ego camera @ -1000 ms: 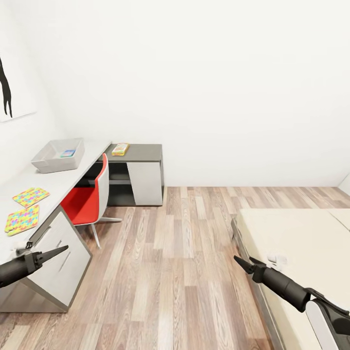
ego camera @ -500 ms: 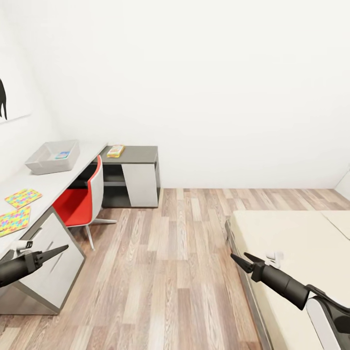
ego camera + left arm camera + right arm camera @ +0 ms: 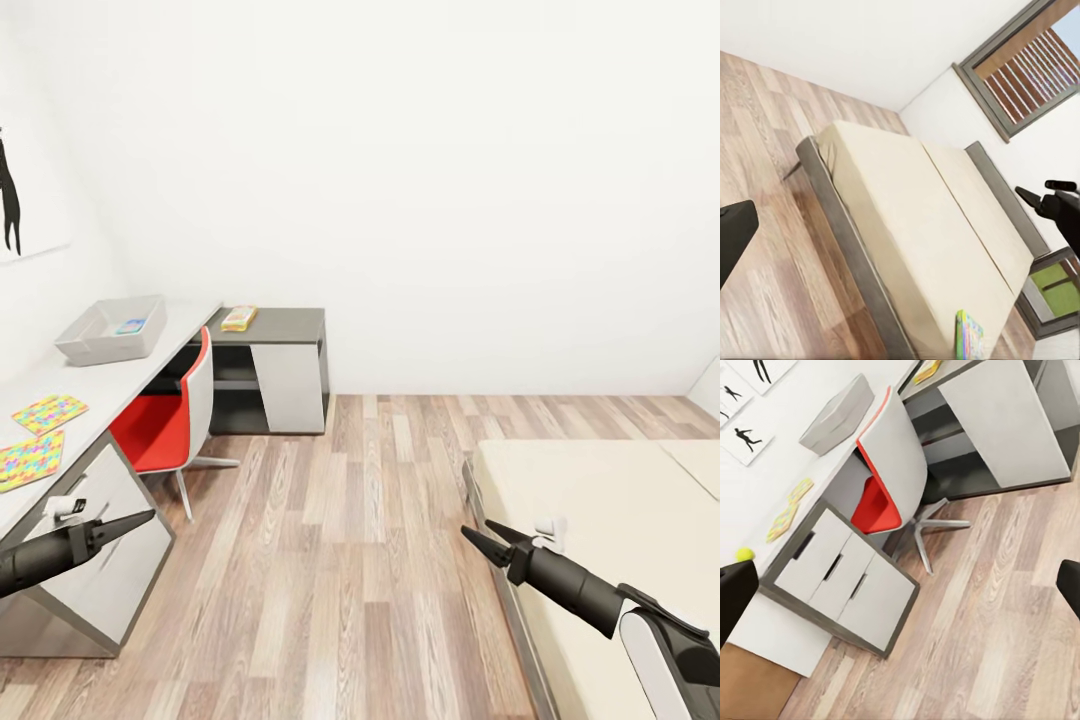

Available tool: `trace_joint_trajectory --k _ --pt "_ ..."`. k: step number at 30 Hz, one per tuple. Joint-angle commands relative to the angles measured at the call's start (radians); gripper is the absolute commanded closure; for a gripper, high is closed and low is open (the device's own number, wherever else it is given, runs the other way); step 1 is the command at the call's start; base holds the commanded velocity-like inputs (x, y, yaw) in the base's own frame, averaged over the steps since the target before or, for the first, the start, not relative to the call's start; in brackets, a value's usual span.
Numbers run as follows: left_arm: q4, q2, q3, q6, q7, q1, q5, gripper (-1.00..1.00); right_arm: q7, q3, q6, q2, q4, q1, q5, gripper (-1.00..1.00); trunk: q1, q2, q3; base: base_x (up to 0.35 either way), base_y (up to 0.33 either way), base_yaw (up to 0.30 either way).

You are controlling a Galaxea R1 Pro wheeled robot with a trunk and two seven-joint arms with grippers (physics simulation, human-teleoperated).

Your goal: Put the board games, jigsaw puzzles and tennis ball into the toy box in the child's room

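Two jigsaw puzzles (image 3: 50, 411) (image 3: 26, 461) are counted at the left edge of the head view, lying on one table (image 3: 110, 385). One toy box (image 3: 110, 330) is seen at the upper left, with one board game (image 3: 131, 326) inside it. A second board game (image 3: 239, 318) is counted on the dark side section. A third (image 3: 968, 337) is seen on the one bed (image 3: 922, 232), though what else it may be is hard to tell. One tennis ball (image 3: 745, 554) and one chair (image 3: 170, 415) are counted.
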Motion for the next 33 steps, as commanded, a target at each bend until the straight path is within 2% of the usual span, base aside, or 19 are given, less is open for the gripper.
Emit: trace_joint_trajectory --k 1,23,33 --pt "0.000 0.000 -0.001 0.011 -0.003 -0.001 0.001 -1.00 0.003 0.000 0.007 0.000 0.000 -0.001 -0.005 -1.00 0.001 -0.002 0.000 0.000 0.000 0.000" --pt "0.000 0.001 -0.004 0.008 -0.008 -0.001 0.001 -1.00 0.010 0.002 0.003 0.001 0.000 -0.001 -0.005 -1.00 0.001 -0.002 0.036 0.006 0.000 0.000" --pt "0.000 0.001 -0.004 0.008 -0.007 -0.001 0.001 -1.00 0.008 0.002 0.003 0.002 0.003 -0.001 -0.002 -1.00 0.001 -0.002 0.044 0.212 0.000 0.009"
